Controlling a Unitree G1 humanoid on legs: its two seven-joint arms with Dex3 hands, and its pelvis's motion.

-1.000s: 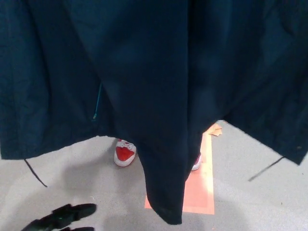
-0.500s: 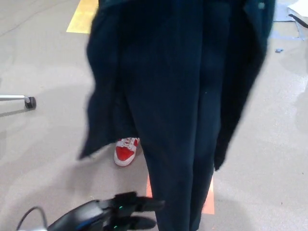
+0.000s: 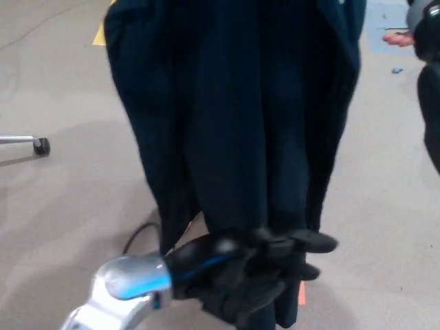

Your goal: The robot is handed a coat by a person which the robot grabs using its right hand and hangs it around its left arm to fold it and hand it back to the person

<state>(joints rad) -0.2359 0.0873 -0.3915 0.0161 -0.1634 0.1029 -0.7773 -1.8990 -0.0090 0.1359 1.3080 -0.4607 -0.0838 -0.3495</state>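
A dark navy coat [image 3: 234, 117] hangs from above the picture's top edge, gathered into a narrow bundle of folds. What holds it at the top is out of view. My left arm, with its silver forearm [image 3: 127, 282], comes in from the bottom left. Its black left hand [image 3: 265, 265] is at the coat's lower end, fingers [image 3: 313, 240] spread and pointing right, touching the hanging cloth without closing on it. The hem drops behind and past the hand. My right hand does not show.
Grey floor all round. A chair leg with a caster [image 3: 41, 146] stands at the left. A dark shape [image 3: 430, 103] fills the right edge, with a person's hand [image 3: 395, 38] just above it. Yellow floor tape [image 3: 100, 34] lies top left, orange tape [image 3: 301, 292] under the coat.
The coat went from a wide spread to a narrow bundle. My left arm rose and reached right, until the hand met the coat's lower end. The red shoe is now hidden.
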